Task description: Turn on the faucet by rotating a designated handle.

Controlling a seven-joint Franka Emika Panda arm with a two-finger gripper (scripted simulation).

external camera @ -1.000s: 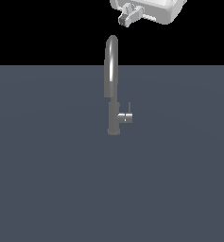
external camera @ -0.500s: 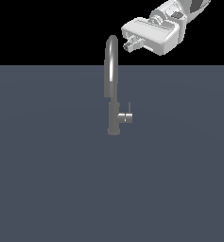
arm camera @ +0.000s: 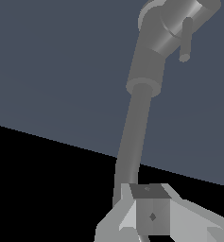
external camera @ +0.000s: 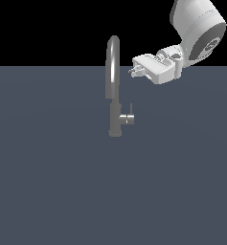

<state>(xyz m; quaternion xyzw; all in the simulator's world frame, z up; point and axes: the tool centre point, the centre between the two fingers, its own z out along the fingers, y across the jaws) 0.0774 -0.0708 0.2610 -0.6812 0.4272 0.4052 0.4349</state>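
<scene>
Grey faucet (external camera: 114, 91) stands upright; at two o'clock from its handle (external camera: 129, 116) hovers the claw (external camera: 133, 72), grip state unclear.

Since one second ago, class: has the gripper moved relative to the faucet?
Yes. The gripper has come down toward the faucet, now level with its spout on the exterior view's right, above the handle.

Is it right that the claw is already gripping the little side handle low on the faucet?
Not quite. In the exterior view the claw hangs beside the arched spout, well above the side handle low on the faucet, and grips nothing.
</scene>
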